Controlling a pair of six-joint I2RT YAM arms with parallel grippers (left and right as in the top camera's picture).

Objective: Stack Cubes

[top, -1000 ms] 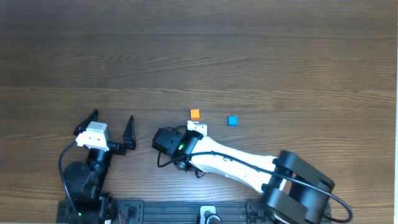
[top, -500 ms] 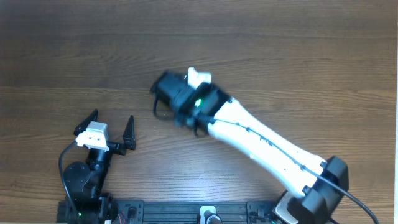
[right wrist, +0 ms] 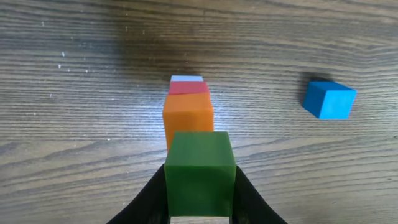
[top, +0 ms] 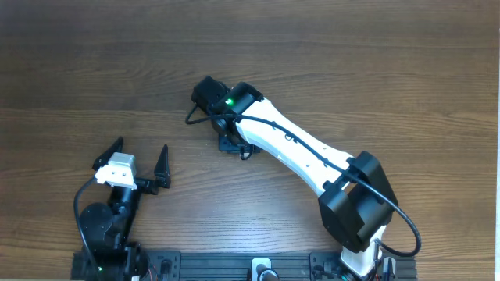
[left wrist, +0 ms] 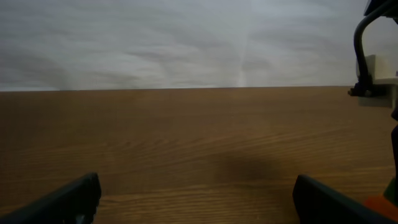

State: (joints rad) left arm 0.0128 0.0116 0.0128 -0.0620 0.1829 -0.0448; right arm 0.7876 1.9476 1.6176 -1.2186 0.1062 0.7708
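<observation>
As right end effector (right wrist: pixel 200 186) pinches green cube (right wrist: pixel 200 169), orange cube (right wrist: pixel 188 119) sits just ahead.

Table (top: pixel 375 70): brown wood, grain running 9 to 3 o'clock in the top view.
On it: blue cube (right wrist: pixel 329 99), apart from cube stack (right wrist: pixel 188 118).

The right gripper (right wrist: pixel 200 186), closed on a green cube (right wrist: pixel 200 168), hangs close by the orange cube (right wrist: pixel 188 121), which touches a red cube (right wrist: pixel 188 88); these are stacked. A blue cube (right wrist: pixel 329 99) sits well apart, with bare tabletop (right wrist: pixel 267 143) between. The right arm (top: pixel 297 152) slants across the middle, well apart from the spread left gripper (top: pixel 141 156).
</observation>
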